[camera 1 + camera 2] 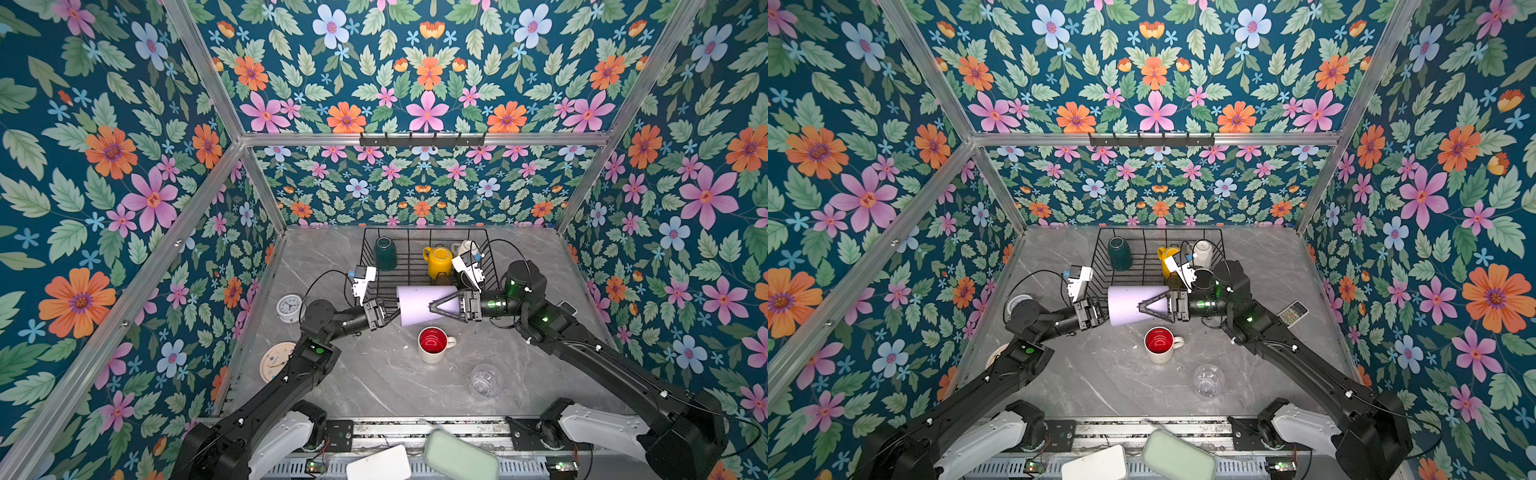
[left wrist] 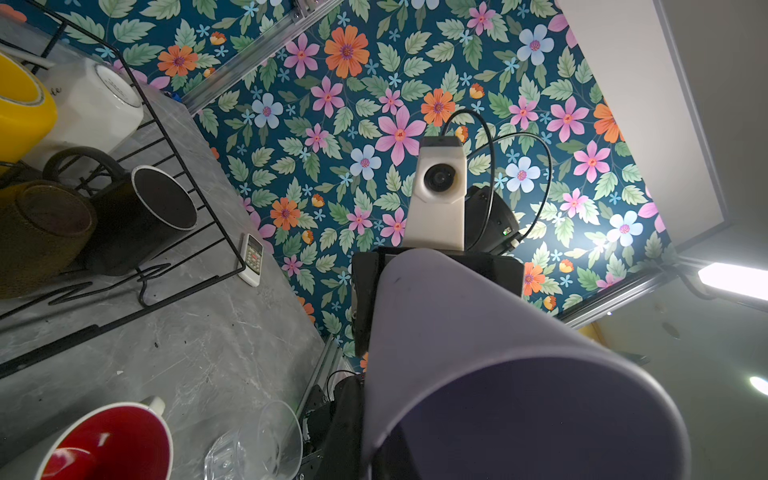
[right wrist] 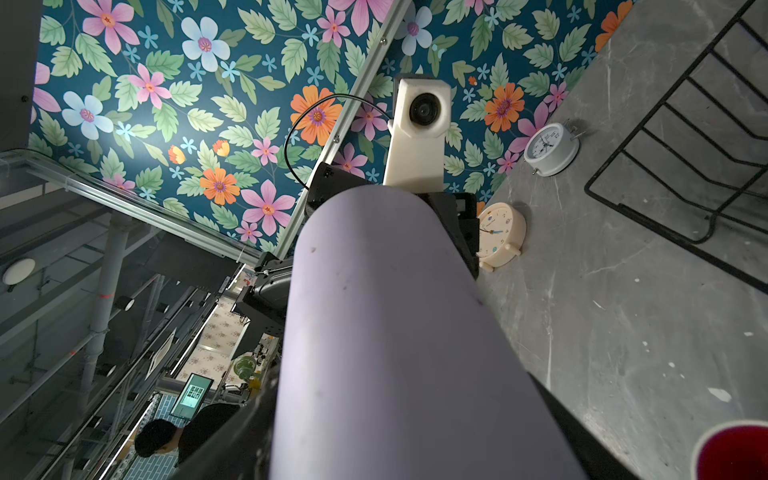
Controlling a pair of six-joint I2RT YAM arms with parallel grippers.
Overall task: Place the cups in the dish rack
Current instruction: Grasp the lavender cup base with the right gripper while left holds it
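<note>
A lilac tumbler (image 1: pixel 415 305) (image 1: pixel 1125 305) hangs level above the table, just in front of the black wire dish rack (image 1: pixel 424 229). My left gripper (image 1: pixel 390 318) (image 2: pixel 365 449) is shut on the wall at its open mouth. My right gripper (image 1: pixel 432 307) (image 3: pixel 399 374) clasps its body from the opposite end, a finger along each side. Inside the rack sit a teal mug (image 1: pixel 385 253), a yellow mug (image 1: pixel 438 262), a white mug (image 1: pixel 465 248), a black mug (image 2: pixel 141 216) and an olive glass (image 2: pixel 41 232). A red-inside white mug (image 1: pixel 434 345) and a clear glass (image 1: pixel 484 380) stand on the table.
Two round clocks (image 1: pixel 289 307) (image 1: pixel 276 361) lie by the left wall near my left arm. A small remote (image 1: pixel 1292 312) rests near the right wall. The marble table (image 1: pixel 374 386) is walled on three sides by floral panels.
</note>
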